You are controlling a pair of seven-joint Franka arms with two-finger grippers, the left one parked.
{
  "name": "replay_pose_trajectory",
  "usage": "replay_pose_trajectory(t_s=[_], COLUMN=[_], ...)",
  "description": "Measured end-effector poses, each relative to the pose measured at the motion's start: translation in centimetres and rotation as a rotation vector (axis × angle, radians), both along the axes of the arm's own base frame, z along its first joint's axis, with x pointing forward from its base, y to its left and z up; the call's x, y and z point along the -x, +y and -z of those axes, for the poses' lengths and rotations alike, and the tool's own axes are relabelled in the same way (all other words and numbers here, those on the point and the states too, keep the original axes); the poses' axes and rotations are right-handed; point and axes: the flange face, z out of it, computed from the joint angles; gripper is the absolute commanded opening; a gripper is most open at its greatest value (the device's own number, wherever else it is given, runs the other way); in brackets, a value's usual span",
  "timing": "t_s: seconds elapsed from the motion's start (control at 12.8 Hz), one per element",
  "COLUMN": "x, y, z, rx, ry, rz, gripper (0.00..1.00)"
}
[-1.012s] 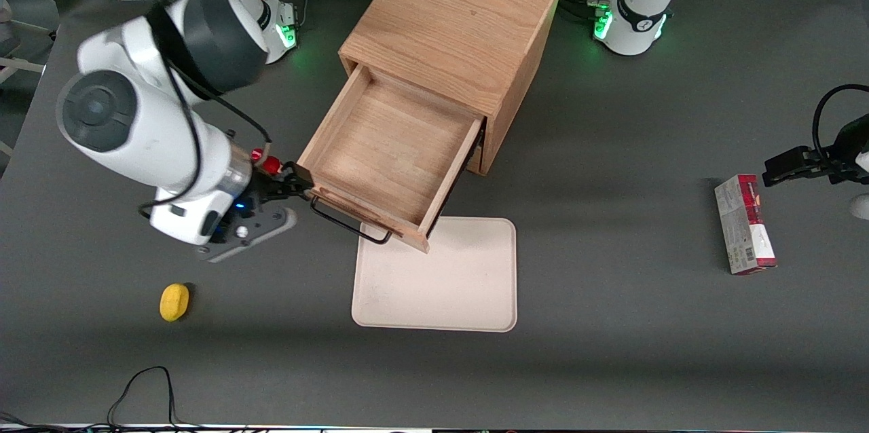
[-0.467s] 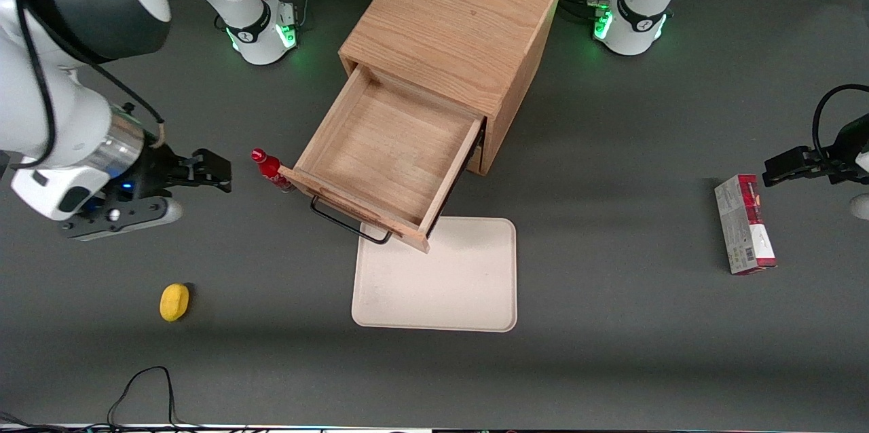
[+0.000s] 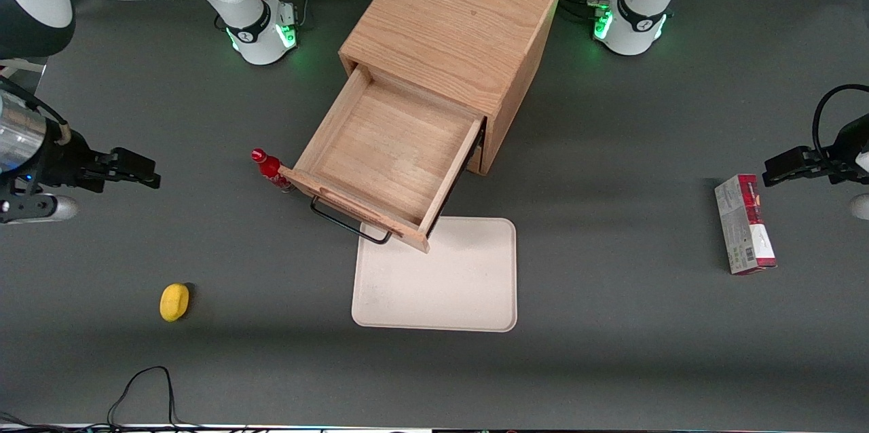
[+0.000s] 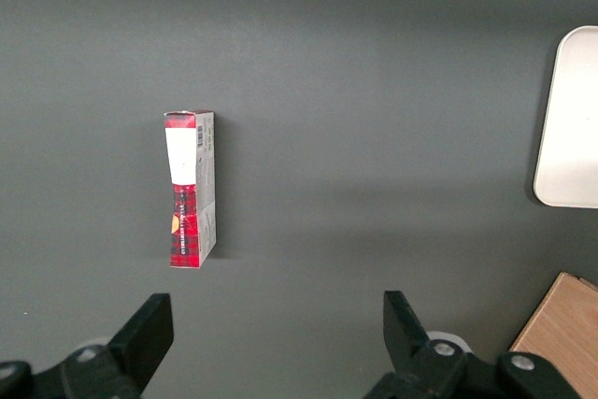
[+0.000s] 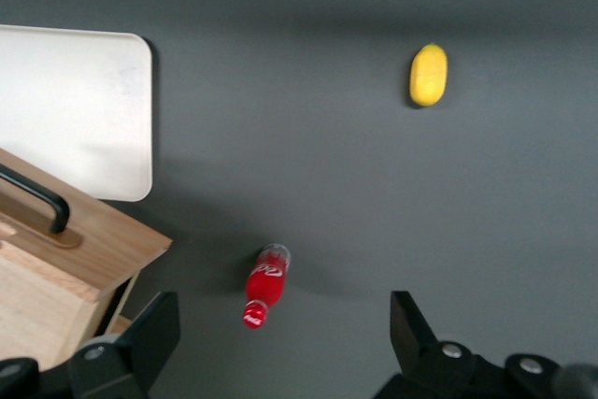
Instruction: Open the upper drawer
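The wooden cabinet (image 3: 455, 19) stands in the middle of the table. Its upper drawer (image 3: 390, 148) is pulled far out and its inside is bare. A thin black wire handle (image 3: 349, 224) runs along the drawer's front, above the edge of a tray. The drawer front (image 5: 84, 249) and handle (image 5: 37, 198) also show in the right wrist view. My right gripper (image 3: 144, 172) hangs toward the working arm's end of the table, well apart from the drawer. The gripper (image 5: 280, 338) is open and holds nothing.
A small red bottle (image 3: 269, 168) (image 5: 264, 284) stands beside the drawer's front corner. A yellow lemon-like object (image 3: 174, 301) (image 5: 429, 74) lies nearer the front camera. A cream tray (image 3: 438, 277) (image 5: 75, 109) sits in front of the drawer. A red box (image 3: 743, 222) (image 4: 190, 189) lies toward the parked arm's end.
My gripper has drawn away from the drawer's handle corner, sideways toward the working arm's end of the table. The drawer has stayed pulled out, and the red bottle is now uncovered.
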Motion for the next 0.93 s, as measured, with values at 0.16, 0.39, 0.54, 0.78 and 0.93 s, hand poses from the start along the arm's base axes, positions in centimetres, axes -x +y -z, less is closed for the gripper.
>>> replay_pose_trajectory(t_s=[0.16, 0.39, 0.54, 0.78, 0.93], x=[1.5, 2.5, 2.5, 2.4, 2.4], y=[-1.1, -2.6, -3.5, -4.9, -5.1], z=[0.3, 0.8, 0.9, 1.1, 1.0], rx=[-0.002, 0.000, 0.004, 0.009, 0.021], ry=[-0.023, -0.026, -0.029, -0.030, -0.032], rz=[0.008, -0.006, -0.020, -0.007, -0.007], gripper=[1.00, 1.00, 1.00, 1.00, 1.00])
